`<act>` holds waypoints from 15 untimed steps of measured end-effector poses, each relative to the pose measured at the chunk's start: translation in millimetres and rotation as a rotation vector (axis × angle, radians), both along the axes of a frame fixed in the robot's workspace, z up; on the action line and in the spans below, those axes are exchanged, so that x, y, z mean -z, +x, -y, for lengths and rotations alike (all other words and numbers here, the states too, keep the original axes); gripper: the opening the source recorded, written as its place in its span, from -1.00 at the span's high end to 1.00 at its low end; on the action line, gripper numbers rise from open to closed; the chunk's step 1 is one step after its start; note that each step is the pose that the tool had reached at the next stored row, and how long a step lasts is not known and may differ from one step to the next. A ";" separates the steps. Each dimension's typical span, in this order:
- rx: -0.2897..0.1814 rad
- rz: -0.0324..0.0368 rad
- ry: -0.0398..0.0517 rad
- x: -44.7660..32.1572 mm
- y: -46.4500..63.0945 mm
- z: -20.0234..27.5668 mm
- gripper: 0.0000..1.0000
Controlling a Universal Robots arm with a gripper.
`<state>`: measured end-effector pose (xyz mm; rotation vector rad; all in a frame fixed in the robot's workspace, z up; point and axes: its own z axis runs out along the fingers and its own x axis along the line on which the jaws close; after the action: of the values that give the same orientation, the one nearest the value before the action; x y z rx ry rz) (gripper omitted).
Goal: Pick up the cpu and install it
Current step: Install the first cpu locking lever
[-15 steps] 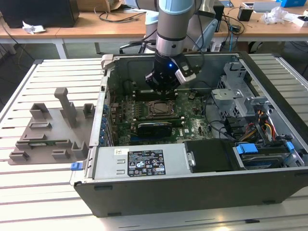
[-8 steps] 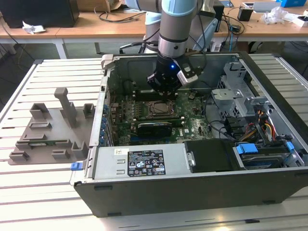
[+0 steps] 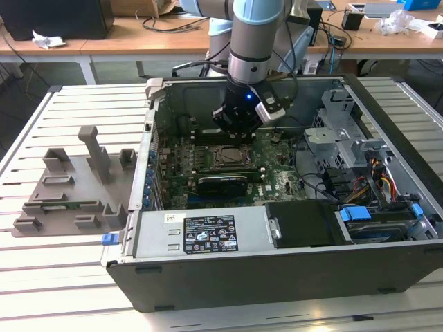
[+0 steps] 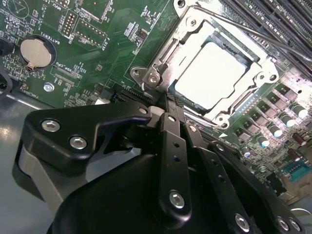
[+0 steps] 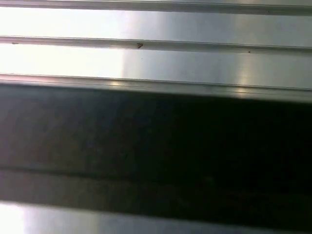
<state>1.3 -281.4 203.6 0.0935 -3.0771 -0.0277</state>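
- The cpu (image 4: 210, 73) is seen in the second wrist view as a small flat square with a bright silvery-white top and a thin darker rim; it lies flat inside the socket frame (image 4: 253, 85) on the motherboard (image 4: 97, 53).
- In the exterior view the socket (image 3: 228, 156) is found near the middle of the motherboard (image 3: 277, 181), inside the open computer case (image 3: 277, 270), which rests on a slatted metal table (image 3: 62, 277).
- The hand (image 3: 239, 128) hangs just above the socket in the exterior view; in the second wrist view its black fingers (image 4: 173, 161) are pressed together, clenched on nothing, with the tips beside the socket frame's edge and apart from the cpu.
- A white-and-black label (image 3: 209, 234) is carried on the power supply; its print is too small to be read. Small white lettering is printed on the board but is not made out.
- A grey plastic tray (image 3: 69, 194) with raised blocks lies on the table at the exterior view's left of the case.
- Open room is left above the board; a drive cage (image 3: 339, 131) and cable bundles (image 3: 377, 173) crowd the exterior view's right.
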 end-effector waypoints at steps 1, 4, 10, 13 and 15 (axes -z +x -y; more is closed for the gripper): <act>0.000 0.0000 -0.0003 0.4 0.3 0.0 0.79; 0.000 0.0001 0.0001 1.1 2.5 -0.1 0.79; 0.000 0.0007 0.0236 1.9 4.8 -0.3 0.79; 0.000 0.0008 0.0315 -1.1 4.7 0.1 0.79; 0.000 0.0015 0.0169 -4.4 4.7 0.4 0.79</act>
<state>6.0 -281.8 208.0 0.0943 -3.0787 -0.0537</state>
